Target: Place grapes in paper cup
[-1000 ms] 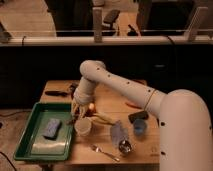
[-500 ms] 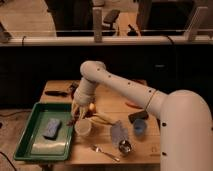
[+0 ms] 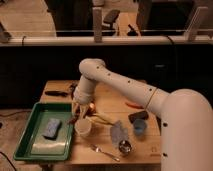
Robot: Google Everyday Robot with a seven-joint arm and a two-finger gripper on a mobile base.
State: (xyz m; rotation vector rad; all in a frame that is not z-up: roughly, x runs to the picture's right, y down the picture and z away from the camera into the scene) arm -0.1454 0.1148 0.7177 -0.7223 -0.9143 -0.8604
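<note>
Camera view: gripper [image 3: 80,112] by paper cup [image 3: 83,128], wood tbl [image 3: 148,148], dim rm

I see a wooden worktop [image 3: 113,103] carrying a green tray [image 3: 31,108] on its left side. A paper cup [image 3: 83,127] stands just beside the tray's right rim. Behind the cup lies a yellow piece [image 3: 101,118]. To the right are a blue cup [image 3: 139,128], a metal scoop [image 3: 124,146] and a black block [image 3: 137,116]. A dark tool [image 3: 57,93] lies at the back left. My gripper [image 3: 80,112] hangs low just behind the paper cup.
</note>
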